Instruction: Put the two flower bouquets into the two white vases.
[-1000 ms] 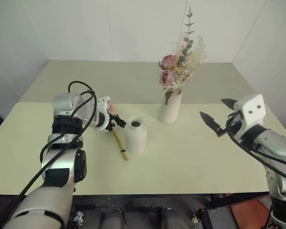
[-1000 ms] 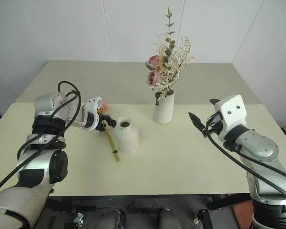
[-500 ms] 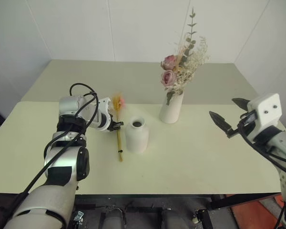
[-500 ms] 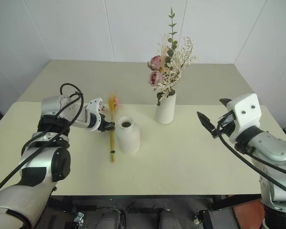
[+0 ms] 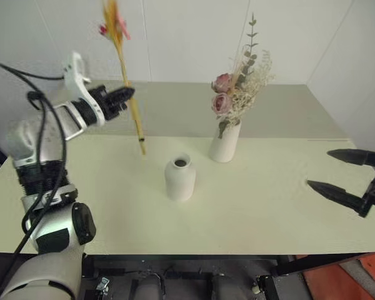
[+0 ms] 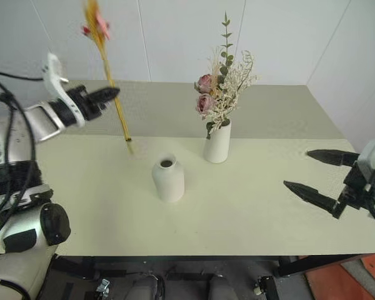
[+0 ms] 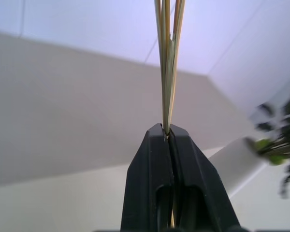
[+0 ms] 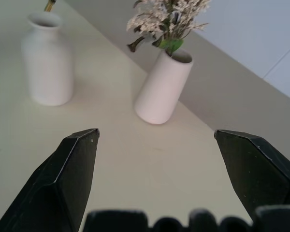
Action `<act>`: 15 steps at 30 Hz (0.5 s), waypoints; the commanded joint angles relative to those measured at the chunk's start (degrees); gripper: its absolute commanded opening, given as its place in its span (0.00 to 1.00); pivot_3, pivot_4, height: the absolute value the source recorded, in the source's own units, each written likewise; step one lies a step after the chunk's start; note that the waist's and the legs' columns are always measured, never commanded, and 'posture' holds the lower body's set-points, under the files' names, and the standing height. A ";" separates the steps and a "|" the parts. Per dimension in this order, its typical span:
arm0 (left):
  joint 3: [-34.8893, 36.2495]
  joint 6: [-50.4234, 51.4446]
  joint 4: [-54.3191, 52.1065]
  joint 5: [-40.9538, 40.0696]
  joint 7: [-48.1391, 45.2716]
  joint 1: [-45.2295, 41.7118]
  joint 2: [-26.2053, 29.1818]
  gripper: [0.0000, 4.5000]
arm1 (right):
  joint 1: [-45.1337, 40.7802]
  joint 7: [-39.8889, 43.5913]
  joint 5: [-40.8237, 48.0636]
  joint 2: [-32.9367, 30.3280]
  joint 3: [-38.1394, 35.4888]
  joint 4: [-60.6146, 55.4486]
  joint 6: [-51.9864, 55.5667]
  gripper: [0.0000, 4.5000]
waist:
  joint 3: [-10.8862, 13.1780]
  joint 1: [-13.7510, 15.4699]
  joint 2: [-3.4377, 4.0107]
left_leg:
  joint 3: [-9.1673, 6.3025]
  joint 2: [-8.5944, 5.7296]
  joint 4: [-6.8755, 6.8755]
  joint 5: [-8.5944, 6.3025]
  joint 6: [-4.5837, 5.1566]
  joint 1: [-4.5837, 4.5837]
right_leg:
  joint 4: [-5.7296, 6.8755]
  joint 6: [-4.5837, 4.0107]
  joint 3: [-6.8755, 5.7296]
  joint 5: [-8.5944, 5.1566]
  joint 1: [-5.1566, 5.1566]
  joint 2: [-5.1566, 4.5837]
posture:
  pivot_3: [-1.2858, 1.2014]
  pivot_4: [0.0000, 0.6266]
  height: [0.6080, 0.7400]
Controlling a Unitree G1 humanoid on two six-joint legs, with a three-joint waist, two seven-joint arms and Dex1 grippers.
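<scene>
The slim bunch of yellow wheat-like stalks (image 5: 126,94) with pink and red flowers at its top is held high in the air, above the pale desk (image 5: 256,212). The left gripper (image 5: 126,94) is raised and reaches across, its black fingers (image 7: 169,159) clenched on the stalks (near their lower part); the stalk ends hang above and left of the short rounded white bottle vase (image 5: 180,178). The right gripper (image 5: 344,172) hovers with fingers spread wide, grasping nothing. The fuller bunch of pink roses (image 5: 237,87) stands in the taller white cylinder vase (image 5: 225,142).
</scene>
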 commanded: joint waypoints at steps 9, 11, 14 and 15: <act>-5.26 -5.03 -5.16 -13.75 -22.36 -0.16 1.39 0.01 | 3.48 5.20 -1.33 -0.56 -2.37 0.00 -5.58 1.00 | 0.00 0.06 0.00 | 0.00 0.00 0.02 0.00 0.00 0.05 | 0.05 0.05 0.03 -0.04 0.03 0.01 | 0.52 0.24 1.00; -7.34 -7.40 -4.81 -13.23 -25.14 0.29 1.16 0.01 | 4.45 5.18 -0.68 -0.23 -3.37 -0.63 -5.00 1.00 | 0.00 0.03 0.00 | 0.00 0.00 0.02 0.00 0.01 0.04 | 0.05 0.05 0.03 -0.04 0.02 0.01 | 0.52 0.24 1.00; -10.25 -11.31 -3.88 -12.15 -28.61 0.44 0.57 0.01 | 6.45 5.30 -0.34 0.22 -4.96 -1.34 -4.33 1.00 | 0.00 0.03 0.00 | 0.00 0.00 0.02 0.00 0.01 0.04 | 0.05 0.04 0.03 -0.04 0.02 0.02 | 0.52 0.24 1.00; -11.02 -12.60 -3.40 -11.59 -29.25 0.37 0.42 0.01 | 6.98 5.43 -0.22 0.31 -5.31 -1.56 -4.36 1.00 | 0.00 0.03 0.00 | 0.00 0.00 0.02 0.00 0.01 0.03 | 0.05 0.04 0.04 -0.04 0.02 0.02 | 0.52 0.24 1.00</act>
